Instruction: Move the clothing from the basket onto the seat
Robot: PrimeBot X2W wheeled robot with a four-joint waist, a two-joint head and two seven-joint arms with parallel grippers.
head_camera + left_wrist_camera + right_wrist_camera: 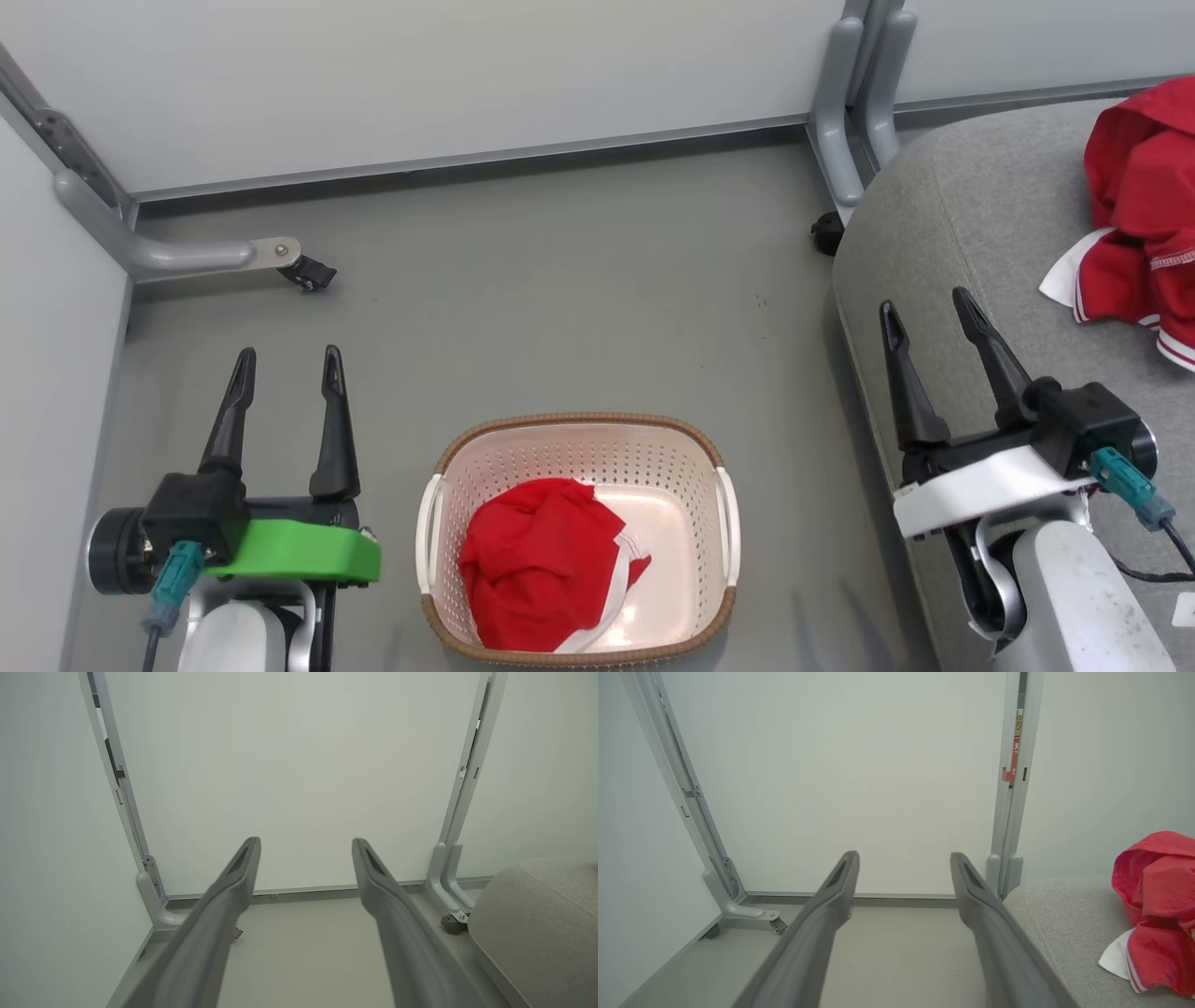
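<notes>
Grey floor (579,280), boxed by pale partition panels (420,75) along the top and left of the frame. Castered panel feet stand at mid-left (303,271) and upper right (826,233).

- Basket (579,425): bottom centre, upright on the floor.
- Red garment (541,560): crumpled in the basket's lower-left part, white trim showing. Not yet moved.
- Seat (971,215): right side of the frame, rounded edge facing the floor.
- Second red garment (1144,187): heaped on the seat at the upper right corner.
- Left gripper (288,353): lower left, fingers spread, nothing between them.
- Right gripper (924,301): lower right, fingers parted and empty, over the seat's edge.

Hazards, as I judge them:
- The basket looks light, so a finger catching its perforated wall or rim could lift or tip it along with the cloth.
- A pinch on a single fold may let the garment trail and snag on the rim.
- A release too close to the seat's rounded edge could let the cloth slide to the floor.

Clearance: there is open floor above and to both sides of the basket. The seat has bare cushion to the left of and below the heaped garment.
</notes>
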